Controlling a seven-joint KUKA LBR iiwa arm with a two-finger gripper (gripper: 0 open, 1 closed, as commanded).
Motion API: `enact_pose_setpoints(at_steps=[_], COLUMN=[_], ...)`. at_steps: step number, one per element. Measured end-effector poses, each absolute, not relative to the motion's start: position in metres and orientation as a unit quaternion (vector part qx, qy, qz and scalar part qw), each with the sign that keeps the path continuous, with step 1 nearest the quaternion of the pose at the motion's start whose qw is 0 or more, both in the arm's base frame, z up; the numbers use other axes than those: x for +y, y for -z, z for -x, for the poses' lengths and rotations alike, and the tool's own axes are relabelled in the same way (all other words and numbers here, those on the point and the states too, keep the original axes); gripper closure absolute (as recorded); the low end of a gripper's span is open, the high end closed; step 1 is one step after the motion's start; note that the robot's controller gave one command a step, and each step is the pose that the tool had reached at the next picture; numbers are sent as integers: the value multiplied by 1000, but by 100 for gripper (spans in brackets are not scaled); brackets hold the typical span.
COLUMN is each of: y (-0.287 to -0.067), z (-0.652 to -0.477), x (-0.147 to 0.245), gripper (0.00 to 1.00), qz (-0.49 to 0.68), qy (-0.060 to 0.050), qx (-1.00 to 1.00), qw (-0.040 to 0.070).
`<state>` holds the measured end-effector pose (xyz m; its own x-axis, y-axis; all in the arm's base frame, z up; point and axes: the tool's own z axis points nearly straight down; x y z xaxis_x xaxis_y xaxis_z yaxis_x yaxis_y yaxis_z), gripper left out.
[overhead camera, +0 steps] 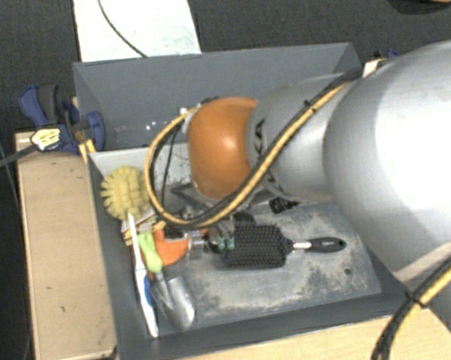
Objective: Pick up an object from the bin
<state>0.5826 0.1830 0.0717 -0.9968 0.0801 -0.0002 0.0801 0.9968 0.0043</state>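
A: What does the camera view show in the bin [251,307]?

B: Most of the things lie along its left wall. At the far left corner sits a yellow bristly roller [123,192]. Nearer along that wall come a green piece [149,252], an orange piece [169,249] just beside it, a blue-and-white stick [148,302] lying against the wall, and a silvery object [176,302] at the near left corner. A black hairbrush [255,249] lies flat in the middle of the floor, its handle pointing right.

A: And the claw?

B: The claw [213,236] is low in the bin's left-middle, under the arm's orange cover [219,147], between the orange piece and the bristle head of the black hairbrush. Those two things are nearest to it. The cover and the yellow cable [156,155] looped round it hide too much, so I cannot tell whether the claw is released or clenched, or whether it grasps anything.

A: Open room?

B: The floor right of the hairbrush and along the near wall is bare and scuffed. The arm [387,154] covers the far right side. The left edge is crowded, with things touching the wall.
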Motion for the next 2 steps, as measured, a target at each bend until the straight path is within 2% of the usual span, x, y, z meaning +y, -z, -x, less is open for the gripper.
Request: enact_pose_setpoints(at_steps=[1, 2], y=[-78, -108], z=[-581, -580], x=[182, 182], gripper=[100, 100], qz=[-41, -41], qy=[-1, -1], qx=[999, 999], qw=[-2, -4])
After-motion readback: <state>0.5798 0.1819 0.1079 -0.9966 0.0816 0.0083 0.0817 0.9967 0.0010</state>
